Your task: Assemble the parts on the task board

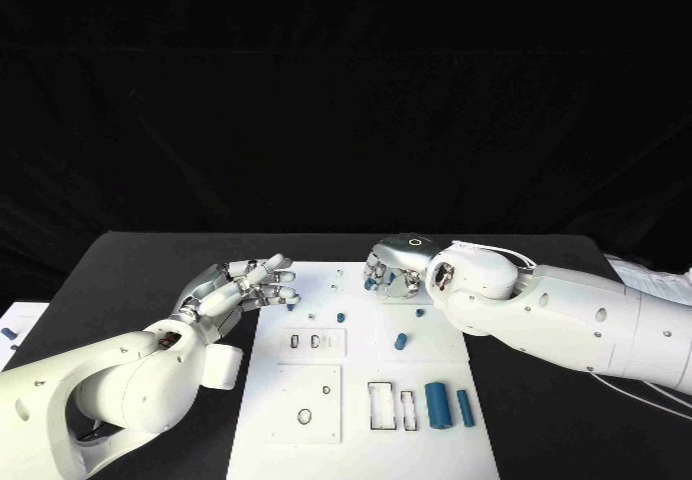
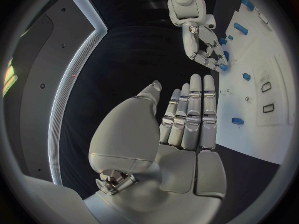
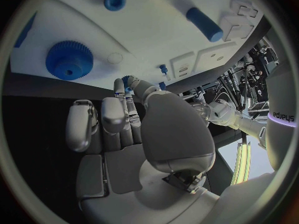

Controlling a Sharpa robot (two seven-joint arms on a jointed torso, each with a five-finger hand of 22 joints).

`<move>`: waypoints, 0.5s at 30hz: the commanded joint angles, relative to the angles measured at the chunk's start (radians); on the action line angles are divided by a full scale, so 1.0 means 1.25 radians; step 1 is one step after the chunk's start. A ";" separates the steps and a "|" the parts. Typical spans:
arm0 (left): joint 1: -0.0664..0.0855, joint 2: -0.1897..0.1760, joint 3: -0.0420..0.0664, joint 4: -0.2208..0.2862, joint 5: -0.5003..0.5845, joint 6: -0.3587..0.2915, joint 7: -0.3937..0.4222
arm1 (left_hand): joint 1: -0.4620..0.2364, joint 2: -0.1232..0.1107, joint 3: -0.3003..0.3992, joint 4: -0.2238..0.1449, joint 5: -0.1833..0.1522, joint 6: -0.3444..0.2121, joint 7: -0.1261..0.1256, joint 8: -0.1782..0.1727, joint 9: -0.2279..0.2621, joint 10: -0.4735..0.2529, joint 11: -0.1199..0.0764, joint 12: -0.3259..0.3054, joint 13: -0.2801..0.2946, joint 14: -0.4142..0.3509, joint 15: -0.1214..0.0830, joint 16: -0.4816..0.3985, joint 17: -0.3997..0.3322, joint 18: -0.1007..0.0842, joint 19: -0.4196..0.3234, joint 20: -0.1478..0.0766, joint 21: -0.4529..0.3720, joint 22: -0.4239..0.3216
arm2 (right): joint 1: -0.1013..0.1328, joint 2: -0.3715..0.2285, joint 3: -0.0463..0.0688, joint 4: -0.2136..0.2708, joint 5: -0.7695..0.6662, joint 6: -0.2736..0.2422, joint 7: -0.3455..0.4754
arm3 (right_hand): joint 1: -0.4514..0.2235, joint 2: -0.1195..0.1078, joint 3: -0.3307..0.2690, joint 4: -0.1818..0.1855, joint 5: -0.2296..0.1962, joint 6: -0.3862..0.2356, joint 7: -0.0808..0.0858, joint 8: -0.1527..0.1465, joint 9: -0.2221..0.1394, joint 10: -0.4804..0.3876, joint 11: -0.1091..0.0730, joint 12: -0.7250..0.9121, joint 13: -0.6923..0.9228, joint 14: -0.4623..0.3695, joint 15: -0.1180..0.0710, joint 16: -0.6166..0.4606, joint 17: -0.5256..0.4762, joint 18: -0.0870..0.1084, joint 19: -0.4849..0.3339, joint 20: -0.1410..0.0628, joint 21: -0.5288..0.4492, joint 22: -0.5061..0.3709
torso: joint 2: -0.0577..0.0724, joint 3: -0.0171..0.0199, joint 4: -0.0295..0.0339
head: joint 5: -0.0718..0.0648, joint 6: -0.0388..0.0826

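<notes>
- The right robot hand (image 1: 392,268) is seen at the far edge of the task board (image 1: 368,420), fingers pointed down and curled round a small blue part (image 3: 129,79); the part is pinched at the fingertips (image 3: 120,84).
- The left robot hand (image 1: 242,287) is held just off the task board's far left corner, above the black worktop (image 1: 144,270), with its fingers straight, close together and nothing in them.
- A blue gear (image 3: 69,59) is seen standing on the task board close to the right robot hand, with a small blue ring (image 3: 114,0) beyond it.
- A short blue cylinder (image 1: 401,341) lies near the middle of the task board, and the small blue ring (image 1: 421,312) lies between it and the right robot hand.
- Two larger blue pieces (image 1: 449,405) stand side by side at the near right of the task board, beside a rectangular slot (image 1: 381,405).
- Small rectangular recesses (image 1: 307,342) are set in the left part of the task board.
</notes>
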 commanded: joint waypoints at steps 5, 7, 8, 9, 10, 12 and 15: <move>0.001 0.002 0.001 0.000 0.002 0.016 -0.001 | 0.008 0.003 0.000 -0.004 -0.002 -0.001 0.005 -0.003 -0.001 -0.005 0.004 -0.004 0.000 0.002 0.003 -0.006 0.002 0.008 0.007 0.001 0.003 -0.001 | 0.001 0.023 0.002 -0.011 -0.004 -0.082 -0.036 | -0.005 0.009 0.006 0.003 -0.009 0.006 0.000 0.000 0.014 0.002 0.004 -0.001 -0.003 0.023 -0.005 0.009 0.003 -0.008 0.004 -0.001 0.004 0.004 | 0.002 -0.0011 0.0033 | 0.003 0.005; 0.001 0.002 0.001 0.000 0.002 0.017 -0.001 | 0.008 0.003 0.000 -0.004 -0.002 -0.001 0.005 -0.003 -0.001 -0.005 0.004 -0.004 0.000 0.002 0.003 -0.006 0.002 0.008 0.007 0.001 0.003 -0.001 | 0.002 0.033 0.002 -0.019 -0.005 -0.088 -0.040 | -0.006 0.008 0.007 0.004 -0.011 0.006 0.000 -0.001 0.014 0.001 0.004 -0.001 -0.003 0.023 -0.005 0.010 0.003 -0.008 0.004 -0.001 0.005 0.004 | 0.002 -0.0015 0.0031 | 0.003 0.005; 0.001 0.002 0.001 0.000 0.002 0.017 -0.001 | 0.008 0.003 0.000 -0.004 -0.002 -0.001 0.005 -0.003 -0.001 -0.005 0.004 -0.004 0.000 0.002 0.003 -0.006 0.002 0.008 0.007 0.001 0.003 -0.001 | 0.002 0.039 0.002 -0.024 -0.006 -0.089 -0.041 | -0.006 0.008 0.007 0.004 -0.011 0.006 0.000 -0.001 0.014 0.001 0.004 -0.001 -0.003 0.023 -0.005 0.010 0.003 -0.008 0.004 -0.001 0.005 0.004 | 0.003 -0.0015 0.0027 | 0.004 0.005; 0.001 0.002 0.001 0.001 0.002 0.017 -0.002 | 0.009 0.003 0.000 -0.004 -0.002 -0.001 0.005 -0.004 -0.001 -0.005 0.004 -0.004 0.000 0.001 0.003 -0.006 0.002 0.008 0.007 0.001 0.003 -0.001 | 0.003 0.045 0.002 -0.030 -0.007 -0.091 -0.043 | -0.006 0.008 0.007 0.004 -0.011 0.006 0.000 -0.001 0.014 0.001 0.004 -0.001 -0.003 0.023 -0.005 0.010 0.003 -0.008 0.004 -0.001 0.005 0.004 | 0.003 -0.0016 0.0032 | 0.004 0.006; 0.001 0.002 0.001 0.001 0.002 0.017 -0.002 | 0.009 0.003 0.001 -0.004 -0.002 -0.001 0.005 -0.004 -0.001 -0.005 0.004 -0.004 0.000 0.001 0.003 -0.006 0.002 0.008 0.007 0.001 0.003 -0.001 | 0.003 0.049 0.002 -0.033 -0.007 -0.090 -0.045 | -0.006 0.008 0.007 0.004 -0.011 0.006 0.000 -0.001 0.014 0.001 0.004 -0.001 -0.003 0.023 -0.005 0.010 0.003 -0.008 0.004 -0.001 0.005 0.004 | 0.003 -0.0013 0.0027 | 0.005 0.006; 0.001 0.002 0.001 0.002 0.002 0.018 -0.002 | 0.009 0.003 0.001 -0.004 -0.002 -0.001 0.005 -0.004 -0.001 -0.005 0.004 -0.004 0.000 0.001 0.003 -0.006 0.002 0.008 0.007 0.001 0.003 -0.001 | 0.004 0.067 0.002 -0.050 -0.011 -0.088 -0.052 | -0.010 0.003 0.005 0.008 -0.015 0.004 0.001 -0.004 0.014 -0.002 0.005 -0.002 -0.004 0.022 -0.004 0.014 0.006 -0.008 0.004 0.000 0.006 0.006 | 0.003 -0.0012 0.0030 | 0.008 0.008; 0.001 0.003 0.001 0.004 0.002 0.018 -0.002 | 0.009 0.003 0.001 -0.004 -0.002 -0.001 0.005 -0.004 -0.001 -0.005 0.004 -0.004 0.000 0.001 0.003 -0.006 0.002 0.008 0.007 0.001 0.003 -0.001 | 0.004 0.086 0.002 -0.068 -0.016 -0.087 -0.060 | -0.012 0.001 0.004 0.010 -0.017 0.004 0.001 -0.005 0.015 -0.002 0.005 -0.002 -0.004 0.021 -0.004 0.015 0.006 -0.008 0.003 0.000 0.007 0.006 | 0.004 -0.0011 0.0042 | 0.010 0.010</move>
